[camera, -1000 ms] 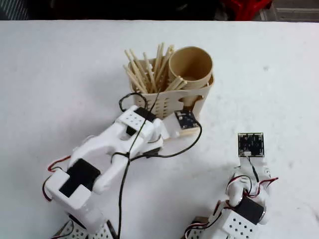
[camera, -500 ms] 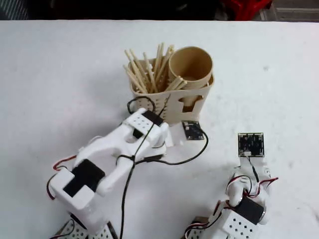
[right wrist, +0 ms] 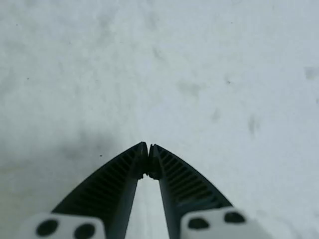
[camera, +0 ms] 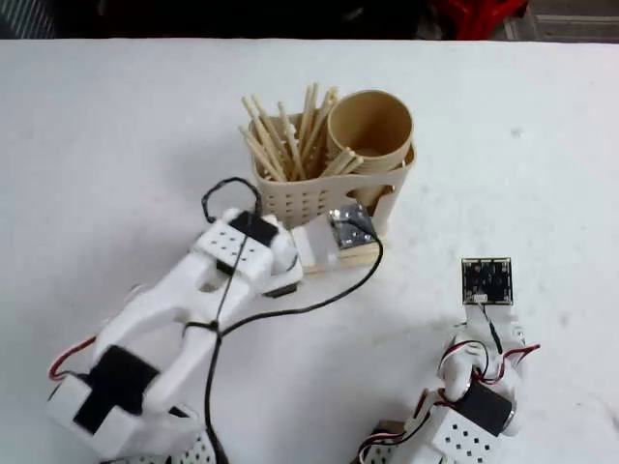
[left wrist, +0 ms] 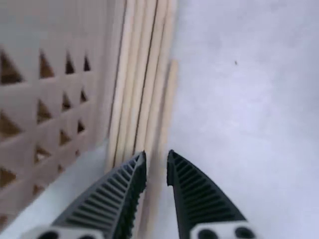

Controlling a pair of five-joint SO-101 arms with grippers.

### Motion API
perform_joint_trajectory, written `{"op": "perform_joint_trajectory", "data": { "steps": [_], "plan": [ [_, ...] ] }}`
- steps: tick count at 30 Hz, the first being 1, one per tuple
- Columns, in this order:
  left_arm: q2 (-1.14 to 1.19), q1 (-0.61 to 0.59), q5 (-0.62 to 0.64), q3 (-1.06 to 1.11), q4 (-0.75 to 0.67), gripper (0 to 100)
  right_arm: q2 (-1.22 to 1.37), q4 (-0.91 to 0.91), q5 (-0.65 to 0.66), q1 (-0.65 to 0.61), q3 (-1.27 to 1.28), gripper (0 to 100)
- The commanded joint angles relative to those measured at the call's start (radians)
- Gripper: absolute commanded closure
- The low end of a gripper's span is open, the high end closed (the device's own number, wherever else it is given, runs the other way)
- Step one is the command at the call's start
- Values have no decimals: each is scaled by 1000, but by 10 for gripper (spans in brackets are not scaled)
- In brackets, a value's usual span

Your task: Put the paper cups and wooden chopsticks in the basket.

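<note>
Left claw (left wrist: 157,155) narrowly parted over chopsticks (left wrist: 142,74) beside basket (left wrist: 50,84)

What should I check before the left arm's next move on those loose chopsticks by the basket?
1. Paper cup in basket: ok.
2. Loose chopsticks in basket: not ok, they lie on the table against its wall.
3. Left gripper open above them: ok.
4. Single chopstick lined up in its gap: cannot tell.
5. Right gripper shut over bare table, away from the basket: ok.
</note>
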Motion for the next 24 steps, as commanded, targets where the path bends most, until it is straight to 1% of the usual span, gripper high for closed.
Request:
{"op": "perform_joint_trajectory", "data": {
  "steps": [1, 7, 12, 15, 18, 24],
  "plan": [
    [128, -12, -3, -101, 6, 903, -12, 7, -3, -7, 5, 981],
    [334, 21, -3, -262, 141, 906, -12, 7, -3, -7, 5, 981],
    [384, 58, -3, -282, 157, 950, -12, 7, -3, -7, 5, 981],
    [360, 61, -3, -273, 172, 977, -12, 7, -3, -7, 5, 981],
    [295, 58, -3, -272, 201, 978, -12, 7, -3, -10, 5, 981],
    [38, 62, -2, -196, 215, 978, -13, 7, -3, -10, 5, 981]
  ]
}}
